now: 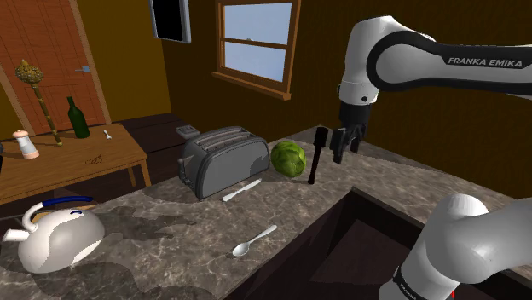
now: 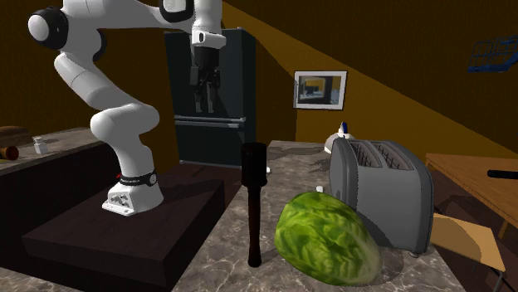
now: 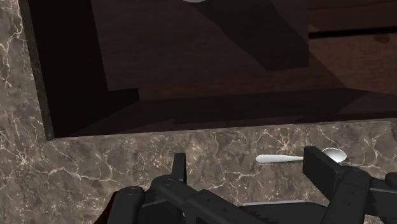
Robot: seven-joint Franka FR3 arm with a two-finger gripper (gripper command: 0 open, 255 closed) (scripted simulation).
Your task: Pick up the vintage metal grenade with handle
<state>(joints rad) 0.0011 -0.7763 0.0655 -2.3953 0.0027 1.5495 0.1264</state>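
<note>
The gripper [image 1: 344, 150] hangs higher than and well away from the upright grenade [image 1: 316, 158], fingers wide and empty. It should come level with the handle and close squarely, without tipping it.

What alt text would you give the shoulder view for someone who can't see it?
A white arm's black end effector hangs open above a marbled counter, some way from an upright black stick grenade it does not hold. Left of the grenade sit a green lettuce, a grey toaster and a silver spoon.
</note>
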